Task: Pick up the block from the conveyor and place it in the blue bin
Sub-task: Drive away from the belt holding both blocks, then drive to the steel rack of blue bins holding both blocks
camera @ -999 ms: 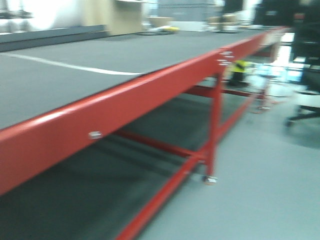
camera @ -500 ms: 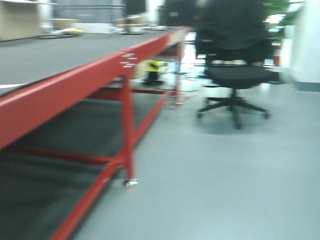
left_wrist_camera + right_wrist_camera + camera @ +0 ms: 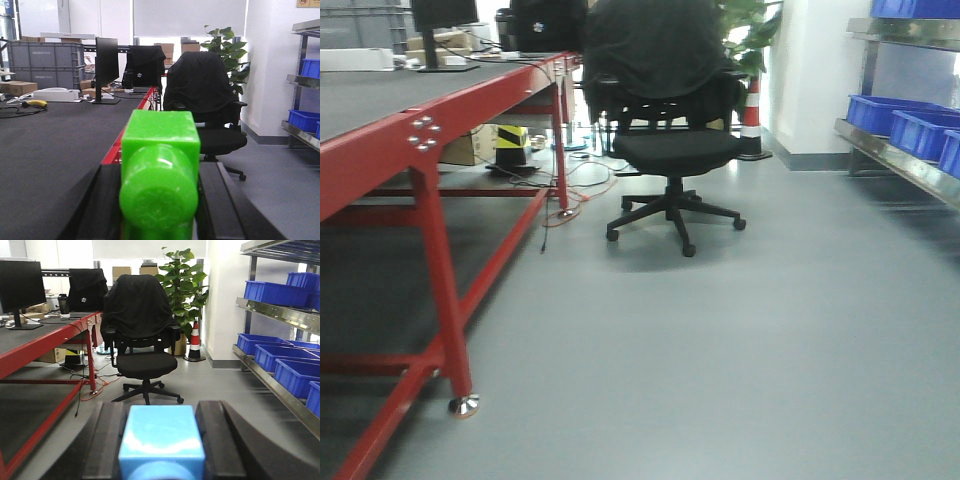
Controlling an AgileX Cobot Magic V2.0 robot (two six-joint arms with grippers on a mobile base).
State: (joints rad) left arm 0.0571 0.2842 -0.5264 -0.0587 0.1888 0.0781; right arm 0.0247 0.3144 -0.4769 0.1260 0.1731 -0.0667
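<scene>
My left gripper is shut on a bright green block, which fills the space between its black fingers. In the right wrist view my right gripper is shut on a light blue block. The conveyor, with its dark belt and red rail and legs, runs along the left of the front view, and its belt lies below the left gripper. Blue bins sit on a metal shelf at the right; in the right wrist view, blue bins stand on its lower level.
A black office chair draped with dark cloth stands on the grey floor between conveyor and shelf. Cables and a striped cone lie beyond it. A monitor and grey crates stand at the belt's far end.
The front view has swung right, from the conveyor's side rail to the chair, open floor and the shelf with blue bins.
</scene>
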